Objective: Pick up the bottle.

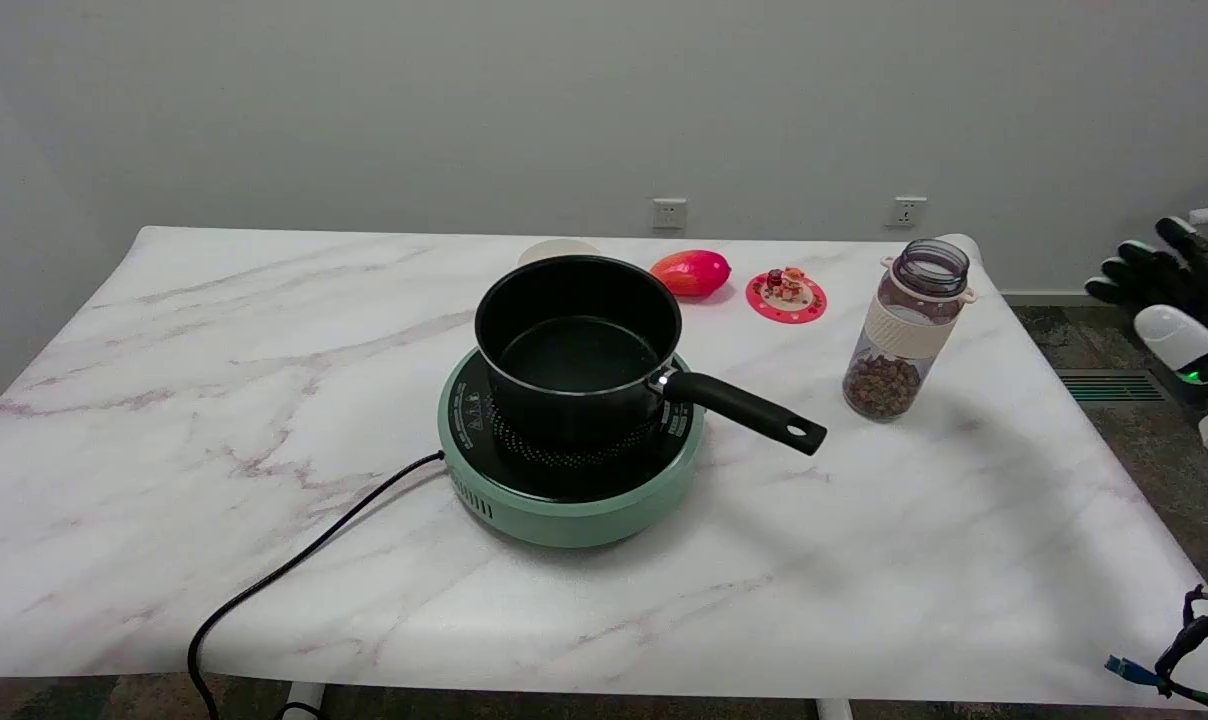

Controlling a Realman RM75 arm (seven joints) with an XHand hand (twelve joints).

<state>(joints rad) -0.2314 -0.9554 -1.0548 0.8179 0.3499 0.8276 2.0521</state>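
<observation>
Nearest, we see a black pot (pixel 579 345), apparently empty, on a green cooker (pixel 564 500). Farther right on the surface (pixel 164 450), the lidless bottle (pixel 904 330) stands upright, holding brown bits. Our right hand (pixel 1169 275) hangs off-surface, fingers spread, holding nothing.

A white marble-patterned counter (pixel 164 420) stands against a plain grey wall (pixel 364 100). Near its middle sits a round green hotplate (pixel 564 500), with a black cord (pixel 294 570) trailing off the front left edge. A black saucepan (pixel 576 345) rests on the hotplate, its handle (pixel 744 410) pointing right. Behind it lie a red mango-like fruit (pixel 691 272) and, partly hidden, a pale bowl (pixel 558 250). Beside the fruit is a small red coaster (pixel 786 296) holding tiny figures. Two wall sockets (pixel 669 213) show above the counter.
</observation>
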